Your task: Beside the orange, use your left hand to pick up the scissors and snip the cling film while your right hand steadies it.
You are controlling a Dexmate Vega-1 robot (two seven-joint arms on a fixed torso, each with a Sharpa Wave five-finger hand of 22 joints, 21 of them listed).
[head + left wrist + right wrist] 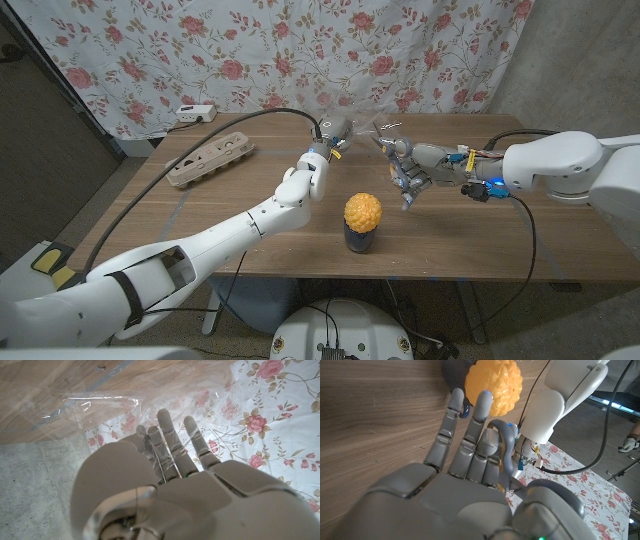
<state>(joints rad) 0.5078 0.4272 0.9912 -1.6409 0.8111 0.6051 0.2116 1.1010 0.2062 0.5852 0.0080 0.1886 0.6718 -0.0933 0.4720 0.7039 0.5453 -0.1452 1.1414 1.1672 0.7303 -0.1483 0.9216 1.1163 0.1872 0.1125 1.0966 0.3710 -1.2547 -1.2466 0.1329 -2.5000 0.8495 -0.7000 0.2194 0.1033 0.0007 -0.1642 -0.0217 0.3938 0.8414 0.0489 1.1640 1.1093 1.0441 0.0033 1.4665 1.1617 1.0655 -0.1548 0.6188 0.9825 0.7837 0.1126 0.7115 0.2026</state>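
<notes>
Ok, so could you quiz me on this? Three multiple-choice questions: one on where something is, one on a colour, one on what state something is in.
1. Where does the orange sit?
A. On a dark cup near the table's front edge
B. On the floor
C. On a stack of plates

2. What colour are the flowers on the cloth behind the table?
A. Blue
B. Pink-red
C. Yellow

3. How is the cling film?
A. Wound tight on a roll
B. Balled up
C. A loose, crinkled, see-through sheet

Answers:
1. A: the orange tops a dark cup on the table, towards its front edge.
2. B: the cloth is white with pink-red roses.
3. C: the cling film spreads out beyond the left hand, with wood showing through it.
</notes>
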